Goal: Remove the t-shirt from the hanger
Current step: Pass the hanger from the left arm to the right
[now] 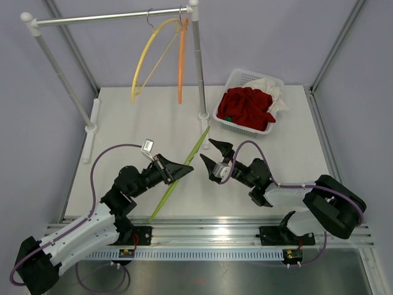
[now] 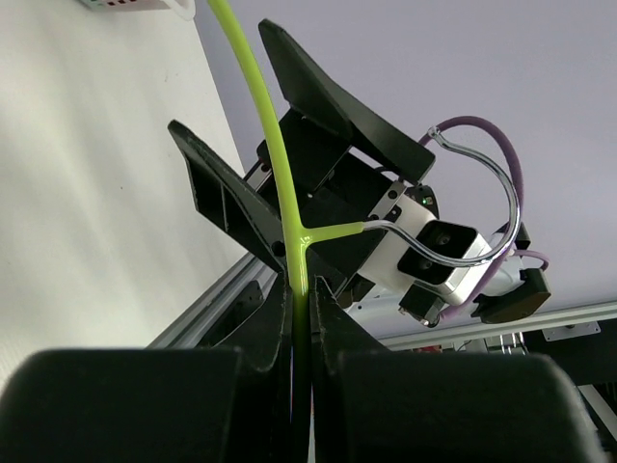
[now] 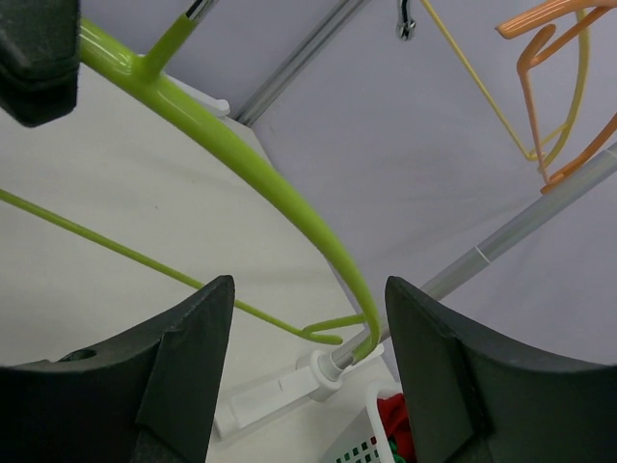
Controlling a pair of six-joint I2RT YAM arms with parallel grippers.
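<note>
Down at the left, the left gripper (image 1: 183, 167) is clamped tight on the green hanger (image 1: 198, 144), pinching the rod just below the spot where its metal hook (image 2: 482, 183) branches off. The hanger is bare and held at a slant over the desk (image 1: 135, 123), one end pointing toward the rack's foot, the other down toward the near edge. Just beside it on the right, the right gripper (image 1: 214, 155) hangs with its jaws spread wide, facing the hanger and holding nothing. Further back to the right, the red t-shirt (image 1: 245, 107) lies crumpled in a white basket (image 1: 236, 78), with a white cloth (image 1: 274, 90) bunched against it. At the far edge stands the rail (image 1: 110, 16), with a yellow hanger (image 1: 139, 66) and an orange hanger (image 1: 182, 61) dangling from it
</note>
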